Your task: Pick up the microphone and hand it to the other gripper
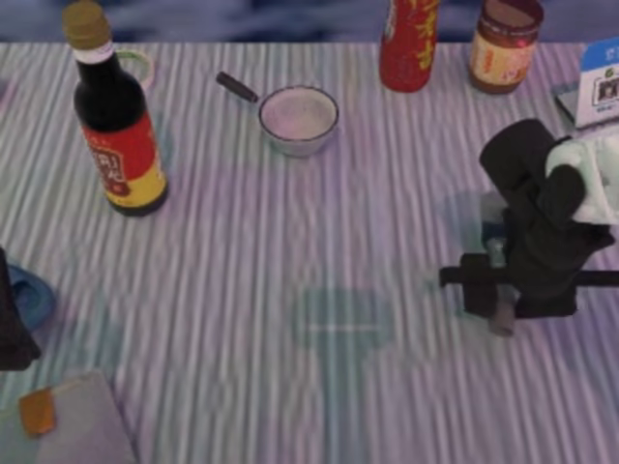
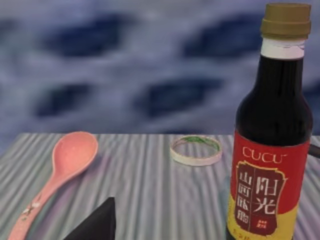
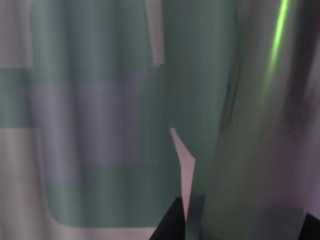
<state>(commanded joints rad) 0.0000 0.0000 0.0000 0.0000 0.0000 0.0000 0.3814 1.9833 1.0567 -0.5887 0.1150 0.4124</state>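
right claw (image 1: 500, 290) sits clenched on the microphone's grey handle (image 1: 502, 316) near the table's (image 1: 290, 290) right side.

Pink spoon (image 2: 55, 172), red-and-yellow label (gold cap) on the dark bottle (image 1: 114, 116), striped grey table (image 1: 319, 251).

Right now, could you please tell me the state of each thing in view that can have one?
microphone: grey handle showing under the right gripper, head hidden.
right gripper: low over the microphone at the table's right side.
left gripper: parked at the table's left edge.
soy sauce bottle: upright, capped.
saucepan: upright, empty.
red bottle: upright.
jar: upright.
pink spoon: lying flat.
tape ring: lying flat.
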